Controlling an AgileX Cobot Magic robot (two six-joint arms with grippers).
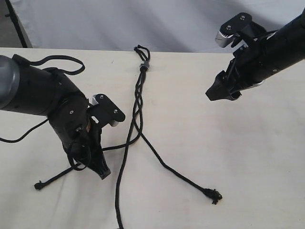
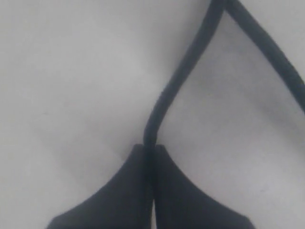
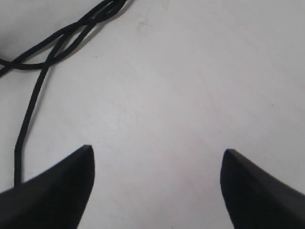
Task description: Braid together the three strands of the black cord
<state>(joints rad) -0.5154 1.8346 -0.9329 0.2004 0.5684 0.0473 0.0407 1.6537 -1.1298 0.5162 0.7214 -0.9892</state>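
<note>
Black cord (image 1: pixel 138 102): lies along the middle of the table (image 1: pixel 257 162), with its knot (image 1: pixel 143 66) at the far end and a short run of crossings just near of it. Fans out nearward into left strand (image 1: pixel 52 179), middle strand (image 1: pixel 117 200) and right strand (image 1: pixel 181 174).

Left gripper (image 1: pixel 101 171): clenched on the left strand, low at the near left.

Right gripper (image 1: pixel 221 93): released, jaws wide, empty, raised at the far right.

Step in hand, probably: drawing the left strand out to the left and setting it down there. Cannot read the exact crossing order in the twist. Next calls for letting go of it at the left, then reaching for the right strand.
</note>
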